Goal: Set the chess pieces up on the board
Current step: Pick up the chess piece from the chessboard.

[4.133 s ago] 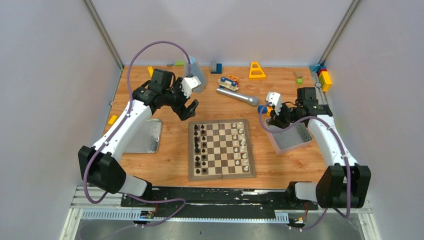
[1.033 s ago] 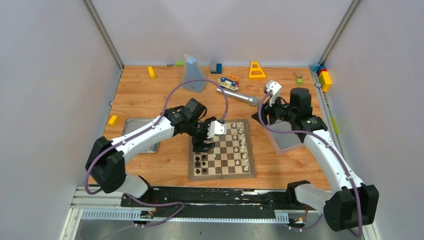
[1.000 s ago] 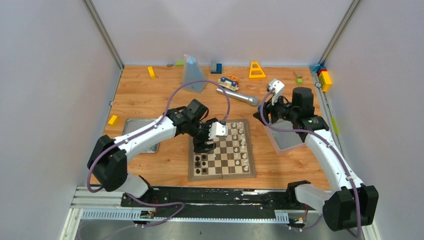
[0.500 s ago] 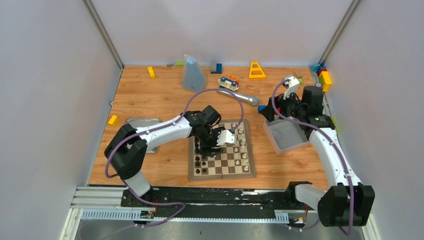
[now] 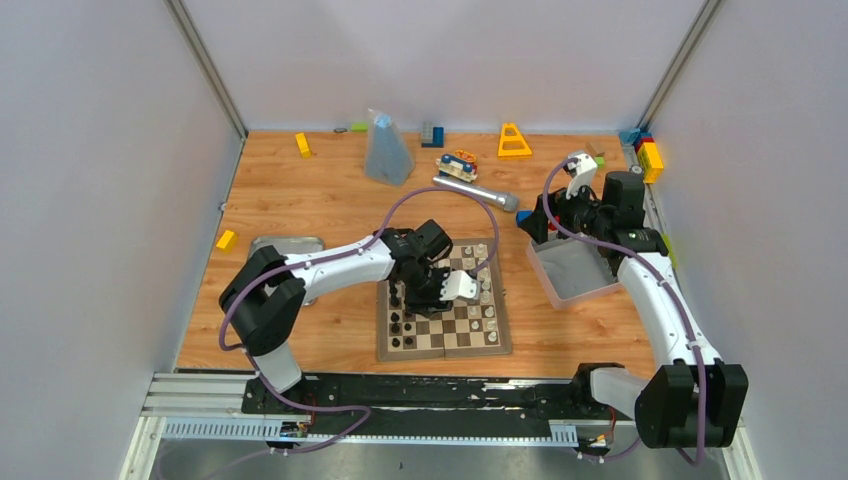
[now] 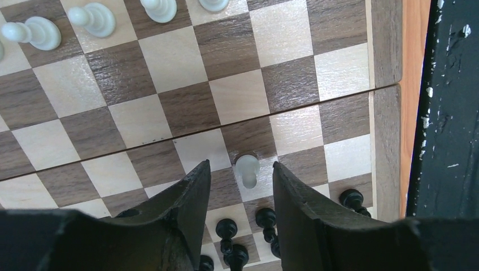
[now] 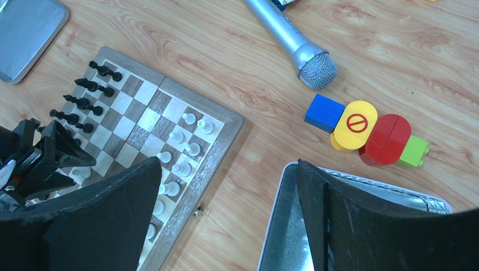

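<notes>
The board [image 5: 445, 349] lies at the table's middle. White chess pieces [image 5: 485, 288] line its right side and black ones [image 5: 398, 325] its left. My left gripper [image 5: 424, 291] hovers low over the left half of the board. In the left wrist view one white pawn [image 6: 247, 170] stands on a light square just off the black rows [image 6: 229, 228], in the gap of the left gripper [image 6: 240, 172]. Both fingers stand clear of it, and the gripper is about half open and closing. My right gripper [image 7: 229, 180] hangs open and empty above the wood between the board [image 7: 221, 121] and the tin [image 7: 294, 226].
A metal tin [image 5: 575, 270] sits right of the board and a flat lid [image 5: 285, 245] left of it. Behind the board lie a microphone [image 5: 475, 190], a clear bag [image 5: 386, 150] and a yellow triangle [image 5: 514, 140]. Coloured blocks [image 7: 367, 130] lie by the tin.
My left arm has swung right and nearer across the board, and its jaws have narrowed about a white pawn. My right arm rose toward the back right and its jaws widened.
</notes>
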Tool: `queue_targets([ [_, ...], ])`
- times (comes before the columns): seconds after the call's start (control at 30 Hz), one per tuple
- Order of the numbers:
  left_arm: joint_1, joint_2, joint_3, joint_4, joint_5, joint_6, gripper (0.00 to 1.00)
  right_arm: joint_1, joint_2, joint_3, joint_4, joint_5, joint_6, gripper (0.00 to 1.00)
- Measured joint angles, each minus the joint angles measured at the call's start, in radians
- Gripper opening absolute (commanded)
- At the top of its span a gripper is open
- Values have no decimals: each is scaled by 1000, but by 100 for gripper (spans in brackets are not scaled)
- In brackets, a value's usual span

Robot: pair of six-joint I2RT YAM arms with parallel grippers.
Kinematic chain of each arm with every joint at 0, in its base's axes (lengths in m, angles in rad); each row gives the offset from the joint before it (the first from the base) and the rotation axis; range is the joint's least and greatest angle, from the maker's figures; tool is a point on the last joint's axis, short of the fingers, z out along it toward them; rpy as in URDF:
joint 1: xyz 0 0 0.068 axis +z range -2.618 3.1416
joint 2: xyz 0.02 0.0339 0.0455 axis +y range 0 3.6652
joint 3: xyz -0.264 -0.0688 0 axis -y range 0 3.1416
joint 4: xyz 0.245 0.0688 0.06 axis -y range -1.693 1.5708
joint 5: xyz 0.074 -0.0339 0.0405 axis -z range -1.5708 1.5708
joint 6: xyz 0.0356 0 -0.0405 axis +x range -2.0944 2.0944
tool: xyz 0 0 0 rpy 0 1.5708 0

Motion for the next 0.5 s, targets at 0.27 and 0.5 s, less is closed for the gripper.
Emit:
queue_targets([
  [0.27, -5, 22, 11, -27, -11, 0, 24, 0, 0, 0, -4, -3, 0, 90],
  [0.5, -19, 27, 67, -53, -4, -6, 13, -4, 0, 0, -4, 0, -8, 90],
])
